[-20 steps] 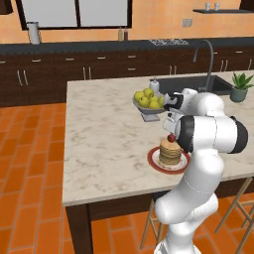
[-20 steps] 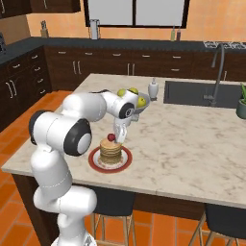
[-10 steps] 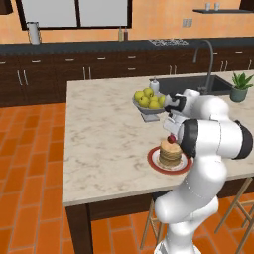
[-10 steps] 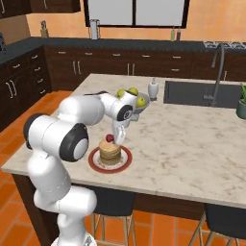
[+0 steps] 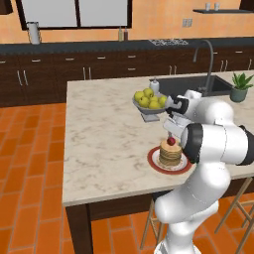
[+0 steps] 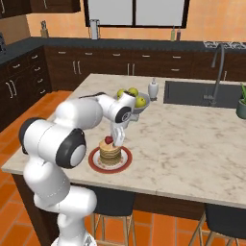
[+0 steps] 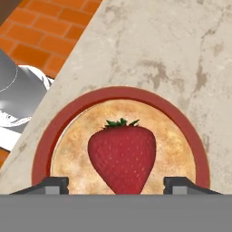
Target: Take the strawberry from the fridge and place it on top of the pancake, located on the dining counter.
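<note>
The strawberry (image 7: 121, 156) lies on top of the pancake (image 7: 72, 154) stack, which sits on a red-rimmed plate (image 7: 136, 93) near the front edge of the dining counter (image 5: 104, 144). My gripper (image 7: 118, 183) hangs just above it, open, with a fingertip (image 7: 54, 183) standing clear of the berry on each side. From the base cameras, the strawberry (image 5: 171, 141) (image 6: 109, 140) caps the pancake (image 5: 170, 155) (image 6: 110, 153), with the gripper (image 5: 170, 133) (image 6: 116, 135) directly over it. The fridge is out of view.
A bowl of yellow-green fruit (image 5: 149, 101) (image 6: 132, 98) stands just behind the plate, with a white soap bottle (image 5: 154, 85) beyond it. The inset sink (image 6: 197, 91) with its faucet (image 5: 206, 54) and a potted plant (image 5: 240, 87) lie to the right. Stools stand below the counter's edge.
The gripper's fingers have spread apart and let go of the strawberry, which now rests on the pancake. The arm has shifted, its elbow now lower.
</note>
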You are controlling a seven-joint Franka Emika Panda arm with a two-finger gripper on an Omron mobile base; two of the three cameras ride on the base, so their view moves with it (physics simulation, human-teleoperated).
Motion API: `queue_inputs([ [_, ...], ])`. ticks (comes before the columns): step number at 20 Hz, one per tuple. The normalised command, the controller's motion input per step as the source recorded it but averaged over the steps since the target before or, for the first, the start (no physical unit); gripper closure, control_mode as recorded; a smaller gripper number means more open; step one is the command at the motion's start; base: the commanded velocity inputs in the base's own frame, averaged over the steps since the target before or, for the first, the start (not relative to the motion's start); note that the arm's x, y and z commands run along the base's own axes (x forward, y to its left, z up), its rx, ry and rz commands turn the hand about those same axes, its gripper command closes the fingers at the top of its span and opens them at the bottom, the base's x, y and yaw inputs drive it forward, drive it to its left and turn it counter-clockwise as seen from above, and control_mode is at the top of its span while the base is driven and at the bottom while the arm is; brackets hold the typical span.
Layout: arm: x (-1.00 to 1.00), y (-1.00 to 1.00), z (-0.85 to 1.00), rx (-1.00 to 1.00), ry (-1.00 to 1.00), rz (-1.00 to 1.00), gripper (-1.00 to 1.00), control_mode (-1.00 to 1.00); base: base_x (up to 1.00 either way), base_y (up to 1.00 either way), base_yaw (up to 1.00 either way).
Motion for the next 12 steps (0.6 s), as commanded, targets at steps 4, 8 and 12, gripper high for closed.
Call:
queue_inputs([
  [4,0.00,0.00,0.01,0.00,0.00,0.01,-1.00,-1.00,0.00,0.00,0.00],
  [8,0.00,0.00,0.44,0.00,0.00,0.00,-1.00,-1.00,0.00,0.00,0.00],
  [12,-0.18,0.00,0.77,-0.03,-0.05,0.00,-1.00,-1.00,0.00,0.00,0.00],
])
